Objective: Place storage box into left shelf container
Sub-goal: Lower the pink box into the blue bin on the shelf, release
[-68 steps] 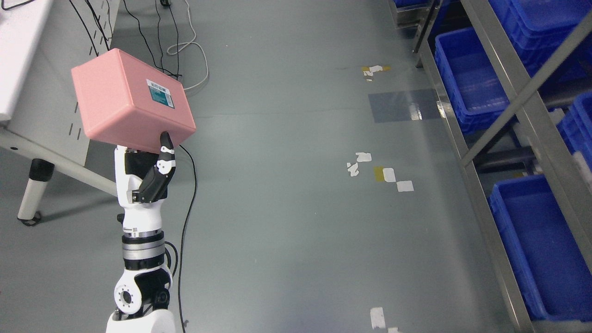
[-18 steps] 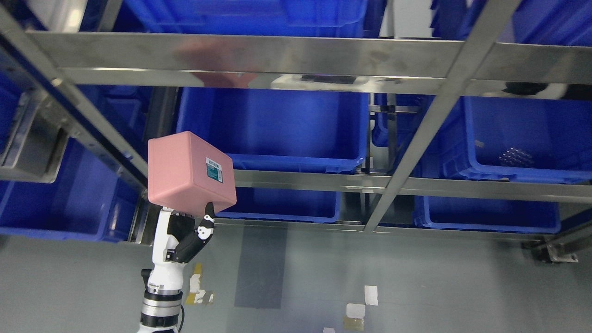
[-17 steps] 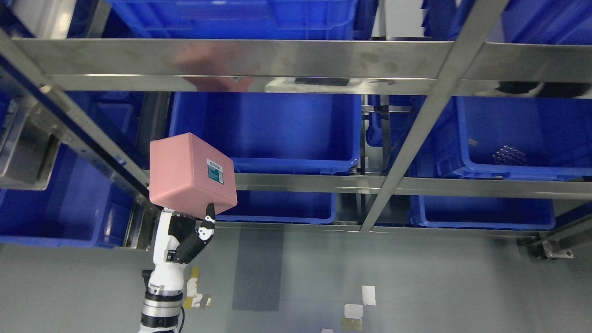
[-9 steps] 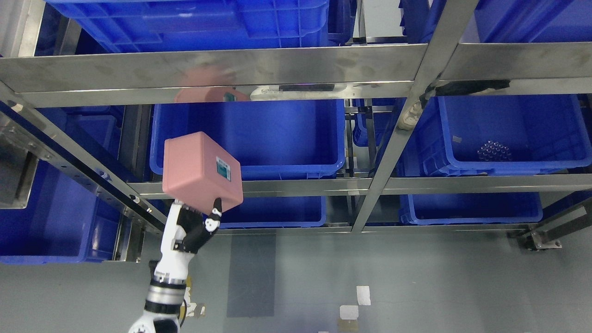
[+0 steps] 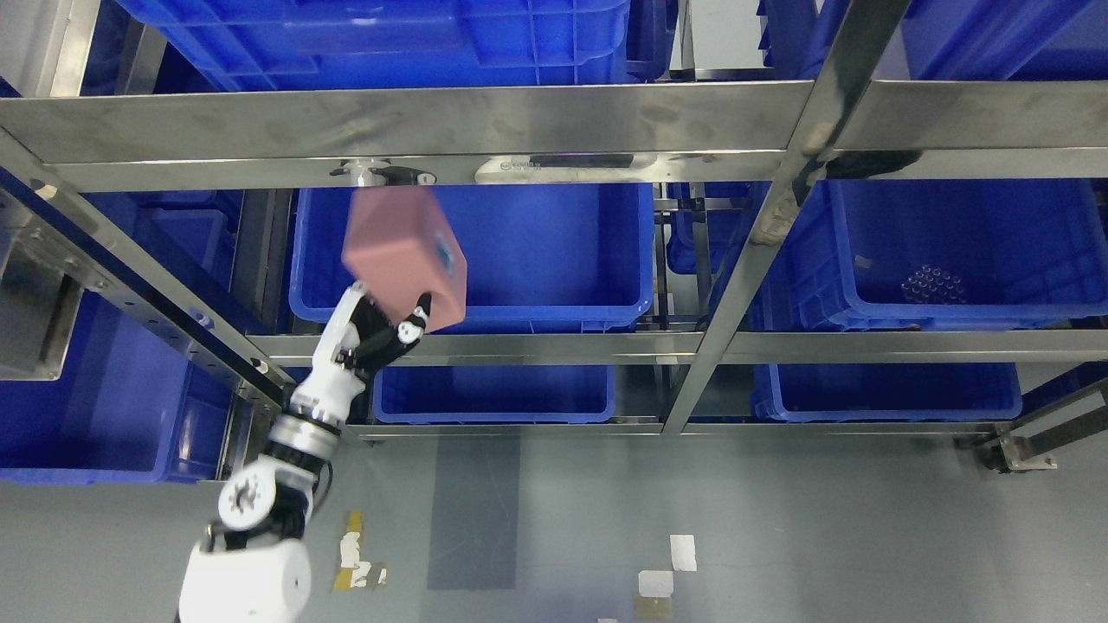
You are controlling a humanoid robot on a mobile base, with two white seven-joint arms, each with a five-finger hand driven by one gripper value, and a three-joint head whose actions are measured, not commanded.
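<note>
My left hand is shut on the pink storage box, gripping it from below. The box has a small teal label on its right face and is tilted. It is held up over the front left part of the left blue container on the middle shelf level, under the upper steel rail. The white left arm reaches up from the lower left. The right hand is out of view.
The steel shelf frame has a horizontal rail above and another below the container. A slanted steel post separates a right blue container. More blue bins stand above, below and at the far left.
The robot turned from the open floor to face the shelf. In the last half second my left arm stretched forward and down, carrying the pink box from in front of the lower rail to over the left container.
</note>
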